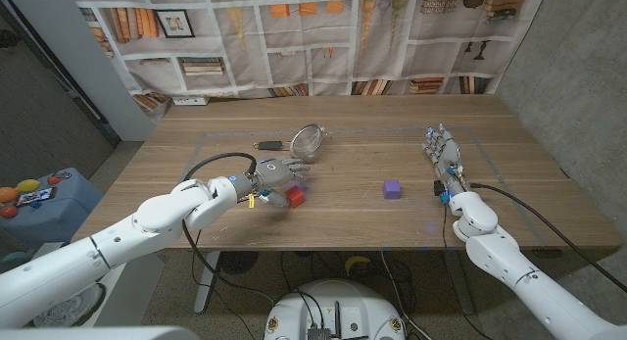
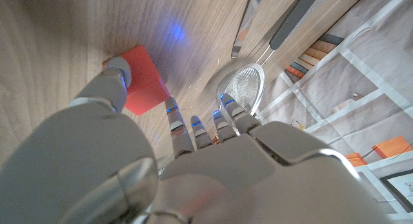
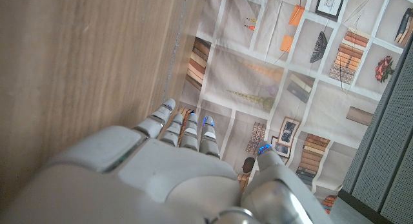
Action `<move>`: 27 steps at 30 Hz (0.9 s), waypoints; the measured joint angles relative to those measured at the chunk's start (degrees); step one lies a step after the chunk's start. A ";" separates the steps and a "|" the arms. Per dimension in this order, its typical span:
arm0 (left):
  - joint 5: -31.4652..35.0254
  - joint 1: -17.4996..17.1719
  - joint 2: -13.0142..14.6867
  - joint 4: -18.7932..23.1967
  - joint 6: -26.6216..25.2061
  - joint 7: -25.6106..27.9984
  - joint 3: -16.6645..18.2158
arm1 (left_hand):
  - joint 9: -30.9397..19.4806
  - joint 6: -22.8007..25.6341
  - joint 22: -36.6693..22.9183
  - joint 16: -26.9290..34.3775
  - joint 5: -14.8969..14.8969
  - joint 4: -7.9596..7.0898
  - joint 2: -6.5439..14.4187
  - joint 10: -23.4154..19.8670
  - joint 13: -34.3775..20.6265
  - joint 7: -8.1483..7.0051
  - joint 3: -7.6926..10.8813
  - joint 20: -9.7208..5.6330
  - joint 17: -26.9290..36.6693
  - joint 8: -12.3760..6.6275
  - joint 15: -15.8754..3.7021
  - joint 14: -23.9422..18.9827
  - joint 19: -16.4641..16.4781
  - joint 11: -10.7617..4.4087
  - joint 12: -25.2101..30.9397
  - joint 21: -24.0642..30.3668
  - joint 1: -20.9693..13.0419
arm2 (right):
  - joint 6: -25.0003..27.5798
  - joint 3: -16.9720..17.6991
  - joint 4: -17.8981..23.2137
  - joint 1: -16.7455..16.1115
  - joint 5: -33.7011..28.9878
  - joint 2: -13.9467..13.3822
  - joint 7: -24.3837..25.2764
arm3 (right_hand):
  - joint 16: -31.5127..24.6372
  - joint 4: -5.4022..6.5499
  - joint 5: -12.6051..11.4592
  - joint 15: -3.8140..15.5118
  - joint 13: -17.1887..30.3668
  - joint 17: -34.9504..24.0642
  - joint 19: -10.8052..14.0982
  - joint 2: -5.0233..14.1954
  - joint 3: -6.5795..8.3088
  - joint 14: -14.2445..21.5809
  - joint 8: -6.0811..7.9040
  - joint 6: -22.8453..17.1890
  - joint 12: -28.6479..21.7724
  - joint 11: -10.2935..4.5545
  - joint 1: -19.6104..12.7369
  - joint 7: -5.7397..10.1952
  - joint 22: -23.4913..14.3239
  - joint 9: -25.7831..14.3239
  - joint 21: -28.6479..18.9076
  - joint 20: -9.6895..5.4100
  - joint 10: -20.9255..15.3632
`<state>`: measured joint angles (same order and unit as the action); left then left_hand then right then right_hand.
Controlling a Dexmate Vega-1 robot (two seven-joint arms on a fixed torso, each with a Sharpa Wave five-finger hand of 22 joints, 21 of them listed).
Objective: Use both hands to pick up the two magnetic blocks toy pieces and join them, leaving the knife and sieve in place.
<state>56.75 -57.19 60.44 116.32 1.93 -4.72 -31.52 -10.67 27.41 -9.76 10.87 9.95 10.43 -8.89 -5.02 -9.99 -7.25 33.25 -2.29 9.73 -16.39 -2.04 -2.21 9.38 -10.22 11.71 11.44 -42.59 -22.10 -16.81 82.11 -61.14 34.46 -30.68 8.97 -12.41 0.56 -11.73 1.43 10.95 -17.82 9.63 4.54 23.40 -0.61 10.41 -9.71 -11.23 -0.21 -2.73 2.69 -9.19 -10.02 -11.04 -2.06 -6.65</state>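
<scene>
Head view shows the left hand [image 1: 277, 173] reaching in over the middle of the wooden table [image 1: 353, 134], its fingers [image 1: 294, 168] stretched forward and spread, with the red block [image 1: 293, 196] at its thumb side, touching the hand. Left wrist view gives a closer look — the thumb tip rests against one side of that block, while the other fingers point straight ahead toward the sieve [image 2: 242, 86] and do not touch the block, so nothing is gripped and the block sits on the wood. A small dark bluish bit shows just beside the red block in the head view, too small to tell what it is. The purple block [image 1: 392, 188] lies by itself between the two hands, well apart from both. The sieve lies just beyond the left fingertips, and the knife [image 1: 268, 144], with its dark handle, lies near it on the left. The right hand [image 1: 446, 162] stands near the table's right side, fingers straight and a little apart, holding nothing — right wrist view shows its fingers [image 3: 184, 130] reaching along the bare wood toward the far edge.
</scene>
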 measured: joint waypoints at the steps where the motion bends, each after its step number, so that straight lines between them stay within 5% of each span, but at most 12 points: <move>1: 0.00 0.09 -0.10 -0.18 0.00 0.00 -0.10 | -0.11 0.58 0.00 0.00 0.00 -0.05 0.00 0.01 0.00 0.03 -0.37 0.06 0.00 -0.28 -0.01 -0.32 0.20 -0.01 0.00 0.00 -0.41 | -0.02 0.00 0.00 0.00 0.00 0.00 -0.02 | 0.00 0.00 0.00 0.00 0.00 0.00 0.20 0.00 0.00 0.00 0.00 0.00 0.00 0.00 0.00 0.00 0.00 0.00 0.00 -0.19 0.00; 27: -1.45 2.07 -1.63 -3.13 2.37 3.84 -1.33 | -0.90 16.87 0.01 0.00 -0.05 -0.60 0.75 -4.00 0.00 -0.29 -2.99 0.03 0.00 -6.62 0.09 -3.03 1.81 -0.09 0.00 -0.01 -4.23 | 0.61 -0.12 -0.65 0.81 0.19 0.23 -0.20 | -0.20 0.24 0.00 0.00 0.00 -0.01 0.39 0.00 -0.23 0.00 0.00 0.01 0.00 0.00 0.00 0.00 0.00 0.02 0.00 0.02 0.00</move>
<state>55.30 -55.12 58.81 113.19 4.31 -0.88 -32.85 -11.57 44.28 -9.75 10.87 9.90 9.83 -8.14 -9.03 -9.99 -7.53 30.25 -2.26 9.73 -23.01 -1.95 -5.24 11.19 -10.31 11.70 11.43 -46.81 -21.49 -16.93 81.45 -60.33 34.65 -30.45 8.77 -12.60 0.80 -11.73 1.43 10.95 -17.84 10.03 4.54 23.17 -0.61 10.41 -9.71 -11.23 -0.21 -2.73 2.68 -9.19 -10.00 -11.04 -2.05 -6.65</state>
